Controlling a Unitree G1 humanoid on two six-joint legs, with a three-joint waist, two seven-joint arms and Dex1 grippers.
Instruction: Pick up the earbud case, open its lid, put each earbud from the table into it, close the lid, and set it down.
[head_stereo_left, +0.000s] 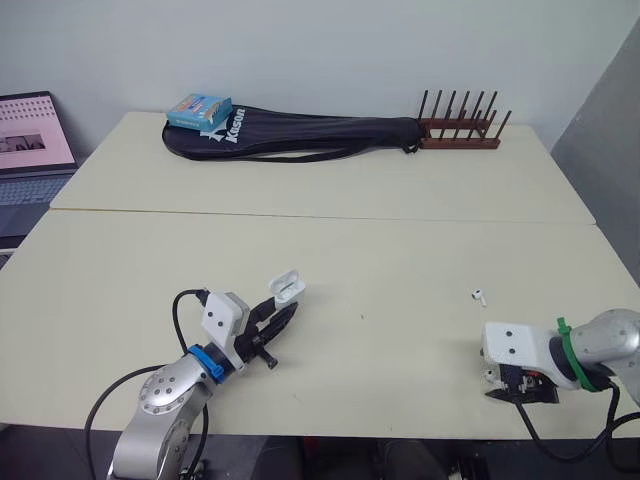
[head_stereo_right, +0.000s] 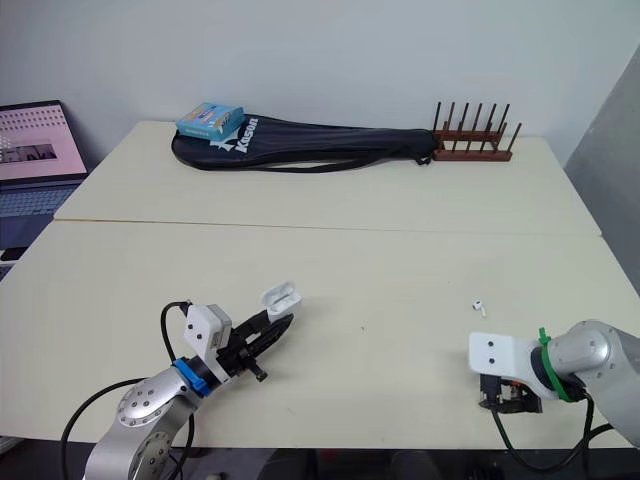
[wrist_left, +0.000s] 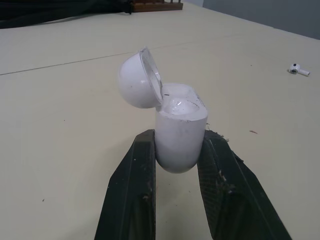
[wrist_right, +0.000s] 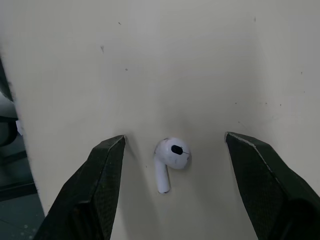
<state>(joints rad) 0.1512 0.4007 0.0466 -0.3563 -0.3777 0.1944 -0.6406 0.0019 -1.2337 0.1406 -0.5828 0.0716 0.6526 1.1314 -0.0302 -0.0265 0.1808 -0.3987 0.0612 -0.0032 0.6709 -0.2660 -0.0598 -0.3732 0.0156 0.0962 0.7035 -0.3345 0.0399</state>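
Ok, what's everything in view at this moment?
Cream tables: two, cream, front and rear, butted.
White plastic earbud case: one, white, lid open, front table, left side, gripped.
Small white earbuds: two, white, front table's right side; one loose, one near the edge.
Black zipped racket bag: one, black, rear table.
Blue cardboard box: one, blue, on bag's left end.
Brown wooden peg rack: one, brown, rear table, at bag's right end.
Open laptop: one, pink screen, far left.
Left tool: one, black, shut on the case.
Right tool: one, black, open astride the edge earbud.
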